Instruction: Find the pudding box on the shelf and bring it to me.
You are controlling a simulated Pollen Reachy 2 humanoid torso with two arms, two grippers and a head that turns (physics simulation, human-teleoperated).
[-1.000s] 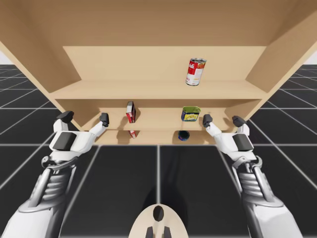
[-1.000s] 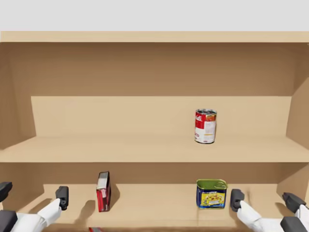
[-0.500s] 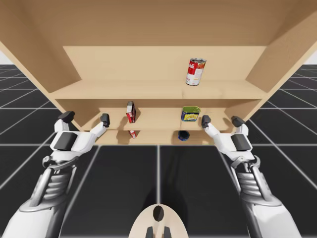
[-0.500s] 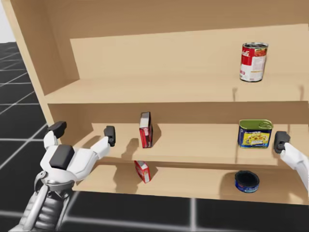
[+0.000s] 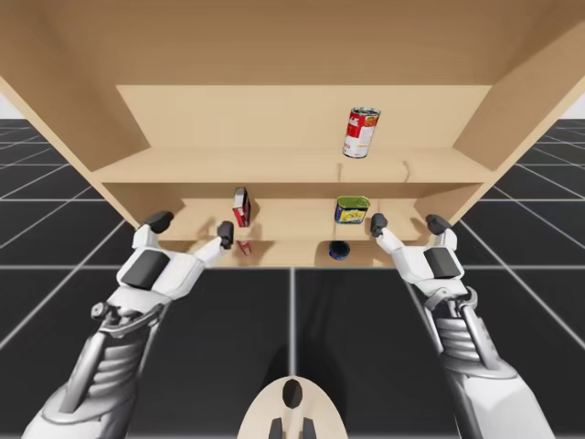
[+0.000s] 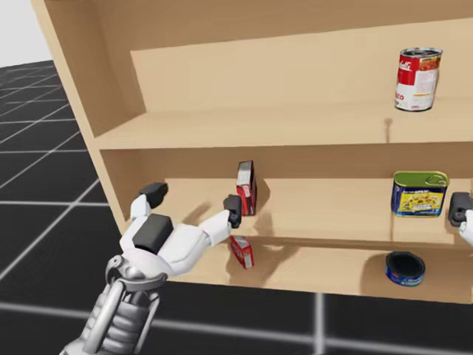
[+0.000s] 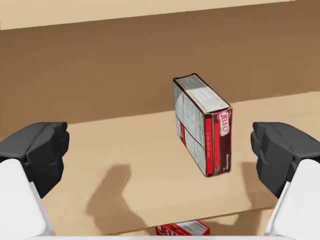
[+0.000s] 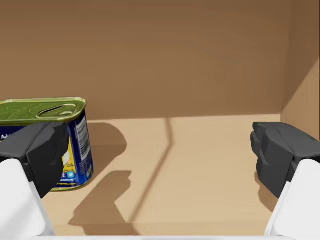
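Left wrist view: the left gripper (image 7: 157, 150) hangs in front of the middle shelf (image 7: 125, 150) with its fingers spread wide and nothing between them. A red box (image 7: 202, 125), taken here to be the pudding box, stands upright on that shelf ahead of the gripper. It falls within the span of the fingers but nearer one of them, touches neither, and is turned at an angle to them. A second red box, the lower box (image 6: 241, 252), leans on the shelf beneath. In the right wrist view the right gripper (image 8: 157, 150) is likewise wide and empty, with a blue tin (image 8: 80, 150) just beside one finger.

Hazards.
- Wrong item: two similar red boxes sit one above the other, and the pictures do not settle which holds pudding. A grasp made without checking may bring back the wrong one.
- Toppling: the box stands on a narrow base and off-centre. A straight advance could let the nearer finger strike it first and tip it or push it deeper.
- Skewed grip: closing across its angled faces may twist it out of the pads.
- Collision: the shelf edge lies close under the fingers, and the idle right gripper could knock the tin.
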